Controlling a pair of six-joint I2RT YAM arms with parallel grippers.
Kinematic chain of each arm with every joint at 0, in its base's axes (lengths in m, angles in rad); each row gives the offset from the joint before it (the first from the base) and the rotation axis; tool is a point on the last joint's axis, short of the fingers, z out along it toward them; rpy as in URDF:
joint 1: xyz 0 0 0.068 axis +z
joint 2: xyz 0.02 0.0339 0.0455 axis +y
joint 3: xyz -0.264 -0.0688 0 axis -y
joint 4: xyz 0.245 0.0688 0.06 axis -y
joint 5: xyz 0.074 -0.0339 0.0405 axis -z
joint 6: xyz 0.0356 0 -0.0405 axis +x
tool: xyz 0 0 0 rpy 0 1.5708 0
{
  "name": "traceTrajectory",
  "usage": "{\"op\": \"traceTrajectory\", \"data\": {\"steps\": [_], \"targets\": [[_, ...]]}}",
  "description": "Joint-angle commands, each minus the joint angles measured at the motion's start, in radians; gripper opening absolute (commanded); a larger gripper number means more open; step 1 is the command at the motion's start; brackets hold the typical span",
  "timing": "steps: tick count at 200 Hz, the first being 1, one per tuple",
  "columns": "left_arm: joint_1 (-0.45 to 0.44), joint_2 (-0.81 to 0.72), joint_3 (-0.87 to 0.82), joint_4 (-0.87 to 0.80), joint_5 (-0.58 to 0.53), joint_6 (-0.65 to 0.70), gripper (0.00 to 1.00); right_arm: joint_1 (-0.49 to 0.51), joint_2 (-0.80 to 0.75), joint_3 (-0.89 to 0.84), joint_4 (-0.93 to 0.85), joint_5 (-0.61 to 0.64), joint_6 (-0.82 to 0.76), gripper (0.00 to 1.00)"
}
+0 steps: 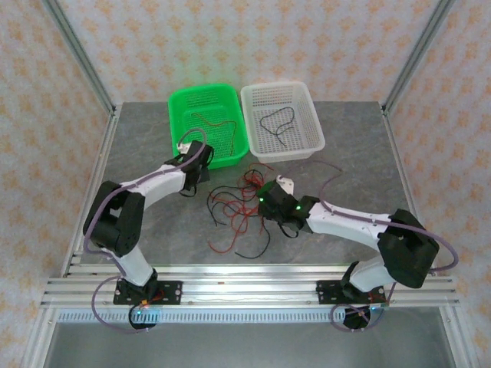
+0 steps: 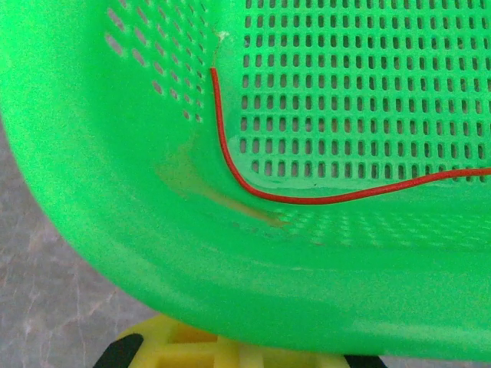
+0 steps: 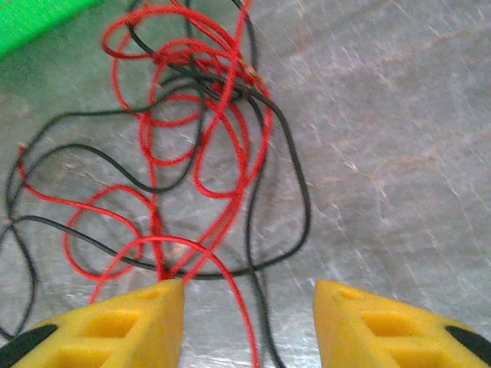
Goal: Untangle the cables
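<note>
A tangle of red and black cables (image 1: 238, 211) lies on the grey table between the arms, and covers the left and middle of the right wrist view (image 3: 199, 153). My right gripper (image 1: 267, 193) hovers low over the tangle's right side. It is open (image 3: 249, 322), its yellow fingers (image 3: 138, 322) apart, with one red and one black strand running loose between them. One red cable (image 2: 307, 198) lies in the green basket (image 1: 230, 157), one black cable (image 1: 278, 123) in the white basket (image 1: 314, 142). My left gripper (image 1: 201, 157) is shut at the green basket's near-left corner, its yellow tips (image 2: 222, 349) mostly hidden under the rim.
The two baskets stand side by side at the back of the table. A corner of the green basket (image 3: 38, 23) shows at the upper left of the right wrist view. Bare grey table (image 1: 360, 176) lies right of the tangle. Frame posts stand at the corners.
</note>
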Motion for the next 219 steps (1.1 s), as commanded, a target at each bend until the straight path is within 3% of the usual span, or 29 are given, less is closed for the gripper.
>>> {"op": "traceTrajectory", "data": {"steps": [1,62,107,150,173,202,219], "targets": [[0.012,0.042,0.058,0.034,-0.056,0.048,0.0,0.008,-0.013,-0.025,0.029,0.046,0.04,0.45],[0.035,0.075,0.111,0.061,-0.096,0.065,0.0,-0.051,0.089,-0.029,0.113,0.069,0.027,0.39],[0.028,-0.005,0.089,0.081,0.043,0.065,0.0,-0.084,0.163,-0.012,0.162,0.065,0.005,0.36],[0.004,-0.124,0.05,0.064,0.103,0.064,0.0,-0.096,0.215,0.003,0.185,0.057,-0.007,0.31],[-0.015,-0.193,0.036,0.036,0.101,0.055,0.0,-0.096,0.234,0.016,0.194,0.057,-0.018,0.21],[-0.039,-0.296,0.009,0.02,0.101,0.038,0.0,-0.098,0.239,0.038,0.192,0.066,-0.038,0.0],[-0.058,-0.344,0.004,0.003,0.094,0.032,0.0,-0.098,0.225,0.05,0.185,0.069,-0.056,0.0]]}}
